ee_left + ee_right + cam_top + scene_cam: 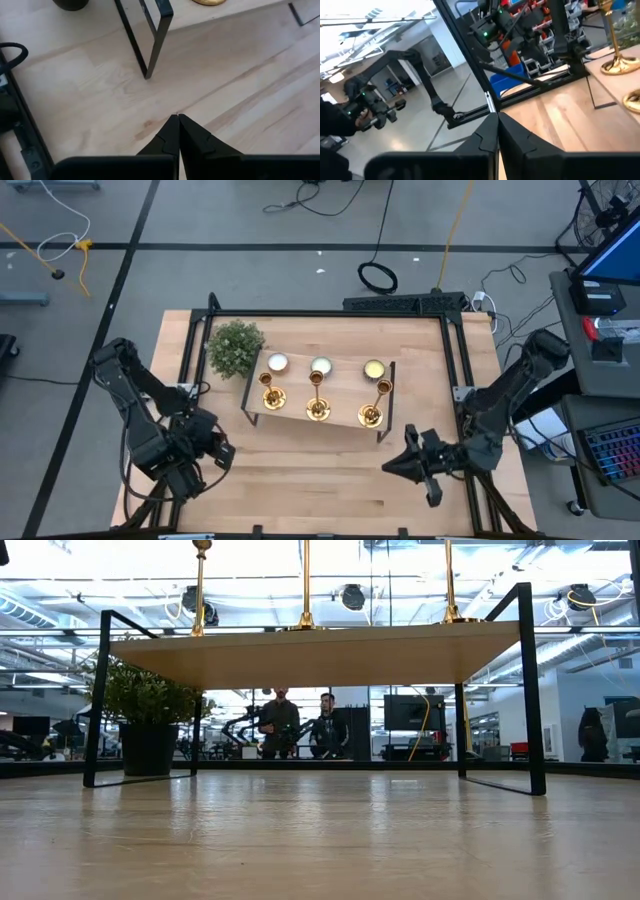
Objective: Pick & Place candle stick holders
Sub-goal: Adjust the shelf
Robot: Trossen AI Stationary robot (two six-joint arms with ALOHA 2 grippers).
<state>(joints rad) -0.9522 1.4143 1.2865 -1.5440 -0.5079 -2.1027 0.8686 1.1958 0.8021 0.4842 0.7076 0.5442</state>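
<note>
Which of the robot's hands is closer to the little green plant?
The left hand. It sits at the table's front left, just in front of the plant. The right hand is at the front right, across the shelf from it.

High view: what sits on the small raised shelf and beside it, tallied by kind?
Gold holders: 3
Tealights: 3
Plant: 1, beside the shelf
Total: 7

You've got grey floor (250, 280) with cables (378, 275) behind the table, two people (300, 725) standing beyond, bright ceiling lights (330, 565).
</note>
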